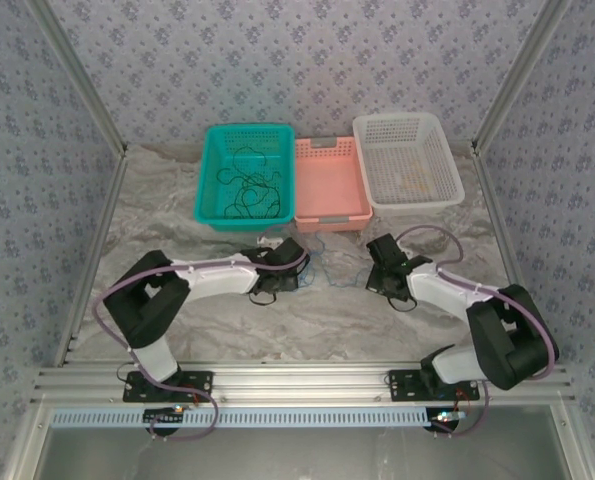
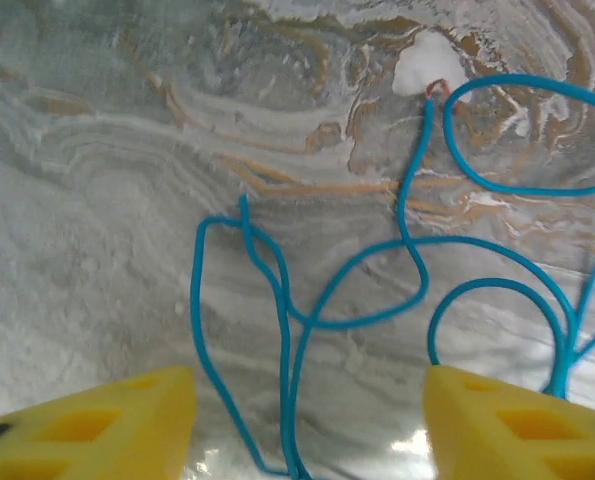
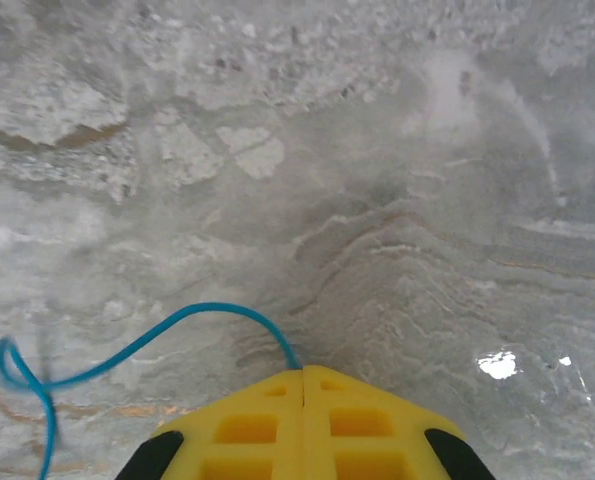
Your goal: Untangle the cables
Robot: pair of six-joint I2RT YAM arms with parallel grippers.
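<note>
The thin, soft blue cable (image 2: 286, 340) lies in loose, overlapping loops on the marbled grey bench (image 1: 317, 320), at the centre of the top view between the two arms (image 1: 322, 262). It looks light and limp. My guess is it will drag and fold rather than hold a shape, and it is probably slick enough to slip through a loose pinch. A straight run clear of the crossings looks like the best place to take hold.

The right gripper (image 3: 304, 375) has its yellow fingers pressed together at the bottom of its wrist view, and the blue cable (image 3: 222, 306) runs straight into their tips, so it seems pinched there. The left gripper (image 2: 305, 400) has its fingers standing apart in the lower corners of its view, with two strands passing between them untouched.

Thin black cables (image 1: 245, 185) sit tangled in the teal plastic basket (image 1: 249, 128) at the upper centre. To its right are a pink basket (image 1: 329, 185) and a white basket (image 1: 407, 150).
</note>
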